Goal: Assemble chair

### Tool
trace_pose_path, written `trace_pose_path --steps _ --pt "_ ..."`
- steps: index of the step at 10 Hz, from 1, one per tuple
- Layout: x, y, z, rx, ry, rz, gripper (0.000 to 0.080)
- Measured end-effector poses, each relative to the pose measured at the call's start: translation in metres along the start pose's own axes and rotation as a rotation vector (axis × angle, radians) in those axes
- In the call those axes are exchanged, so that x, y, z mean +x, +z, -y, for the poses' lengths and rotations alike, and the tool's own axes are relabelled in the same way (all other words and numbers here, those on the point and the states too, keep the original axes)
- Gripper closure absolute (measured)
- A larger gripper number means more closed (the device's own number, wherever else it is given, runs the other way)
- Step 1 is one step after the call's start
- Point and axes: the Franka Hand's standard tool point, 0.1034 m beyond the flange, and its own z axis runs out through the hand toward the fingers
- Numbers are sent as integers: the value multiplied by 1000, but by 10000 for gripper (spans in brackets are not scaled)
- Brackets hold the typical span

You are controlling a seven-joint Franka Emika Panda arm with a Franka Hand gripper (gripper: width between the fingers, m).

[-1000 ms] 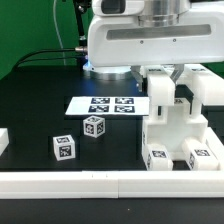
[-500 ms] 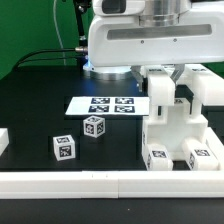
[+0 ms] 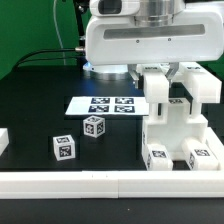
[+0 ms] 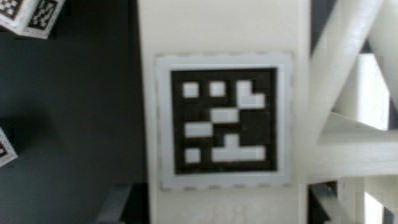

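The partly built white chair [image 3: 178, 128] stands at the exterior view's right, with tags on its lower front blocks. My gripper [image 3: 163, 78] is right above it, closed around a level tagged white beam [image 3: 160, 98] of the chair. In the wrist view the beam [image 4: 222, 120] fills the middle with its large tag, and a dark finger [image 4: 128, 200] shows close on each side. The X-braced panel [image 4: 352, 100] shows beside the beam. Two loose tagged square blocks [image 3: 94, 126] [image 3: 63, 148] lie on the black table left of the chair.
The marker board [image 3: 105, 104] lies flat behind the loose blocks. The long white border rail [image 3: 100, 185] runs along the table's front edge. A small white piece [image 3: 3, 141] sits at the exterior view's far left edge. The large arm body [image 3: 140, 40] overhangs the chair.
The arm and gripper have shifted very slightly over the chair. The loose blocks and the marker board have not moved.
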Motion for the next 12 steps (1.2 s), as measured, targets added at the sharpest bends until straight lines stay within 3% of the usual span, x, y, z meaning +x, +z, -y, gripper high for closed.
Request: trace_pose_path --steps 3,7,12 --pt "10 -1 1 -1 -6 -37 517" --pt "16 12 -1 -9 -4 -24 517" --pt "24 14 2 -12 -9 -67 515"
